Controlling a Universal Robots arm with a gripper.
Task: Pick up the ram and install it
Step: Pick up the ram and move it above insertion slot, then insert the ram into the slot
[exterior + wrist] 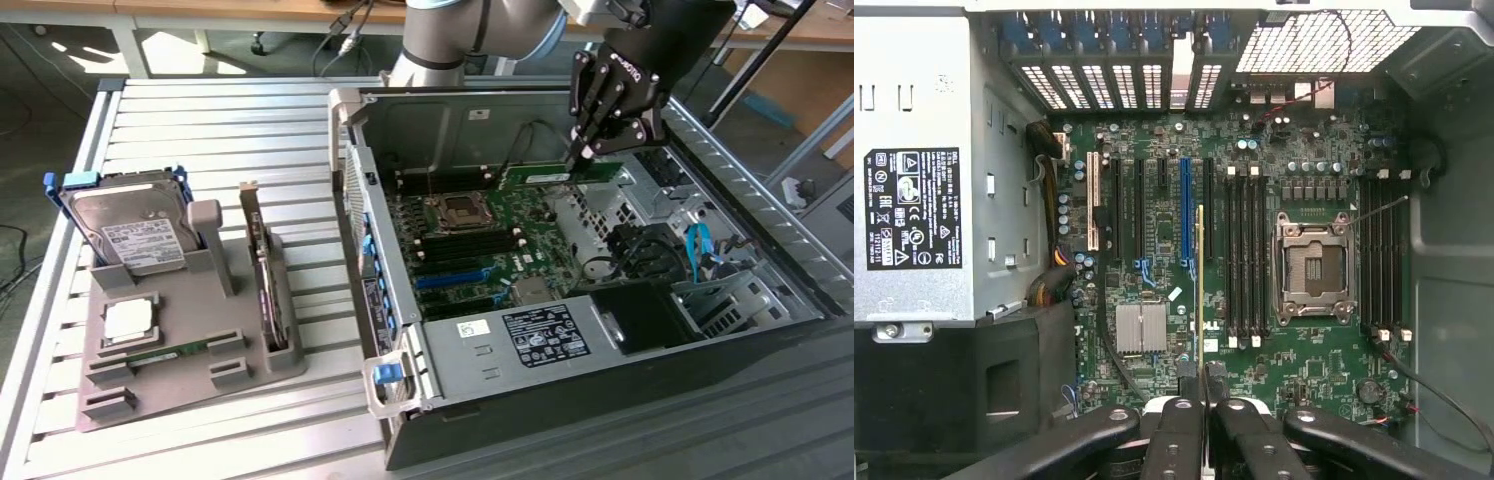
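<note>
Your tool (583,158) is clamped on the ram (550,178), up over the motherboard (534,245). The stick's long axis runs parallel to the DIMM slots (470,244), which sit around 8 o'clock from it in the exterior view, right beside the CPU socket (461,210).

Clear air between ram (547,178) and motherboard (527,255); case walls (441,125) alongside.

No wording can be read with certainty. Black rating label (898,208) on the grey metal power supply box (964,120): white print and certification marks, illegible. White label (140,243) on the silver hard drive (114,205): illegible. White marking on the black gripper (581,160): illegible.
</note>
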